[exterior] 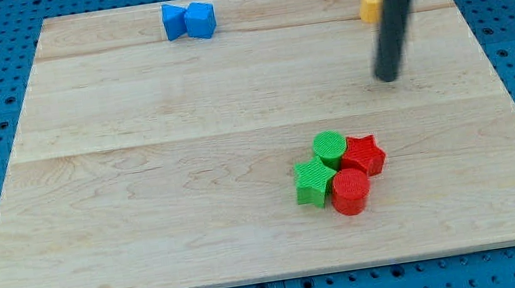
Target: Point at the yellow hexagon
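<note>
The yellow hexagon (pixel 370 4) lies near the board's top right edge, partly hidden behind my rod. My tip (pixel 389 77) is moving just over the board below the yellow hexagon, a short way toward the view's bottom and apart from it. The dark rod rises from the tip toward the view's top right.
Two blue blocks (pixel 189 20) touch each other at the top centre-left. A cluster sits at lower right centre: a green cylinder (pixel 330 146), a red star (pixel 364 155), a green star (pixel 314 180) and a red cylinder (pixel 351 192). The wooden board (pixel 142 180) lies on a blue pegboard.
</note>
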